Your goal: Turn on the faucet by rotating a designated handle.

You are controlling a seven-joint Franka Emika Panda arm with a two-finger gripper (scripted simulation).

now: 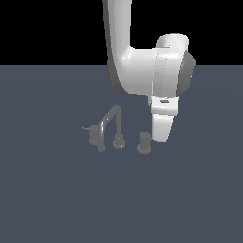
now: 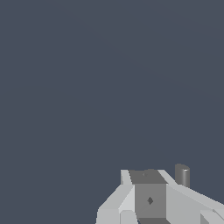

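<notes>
Stretching flat, plain slate-blue floor (image 1: 57,199), black backdrop (image 1: 47,28), no writing, gripper (image 1: 160,136) beside handle (image 1: 144,143), finger opening unclear, faucet (image 1: 110,124) beyond.

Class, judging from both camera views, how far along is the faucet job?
Done: the arm has reached the faucet, its gripper low beside the handle. In hand: nothing is visibly gripped; the fingers look closed. Left: engaging the handle and rotating it.

one arm, one faucet set on the floor.
counted: one white robot arm (image 1: 142,66); one faucet (image 1: 114,130) with one arched spout (image 1: 111,116) and two squat handles, one at the exterior view's left (image 1: 93,136) and one at its right (image 1: 144,142); one grey cylinder (image 2: 182,175) in the wrist view.
</notes>
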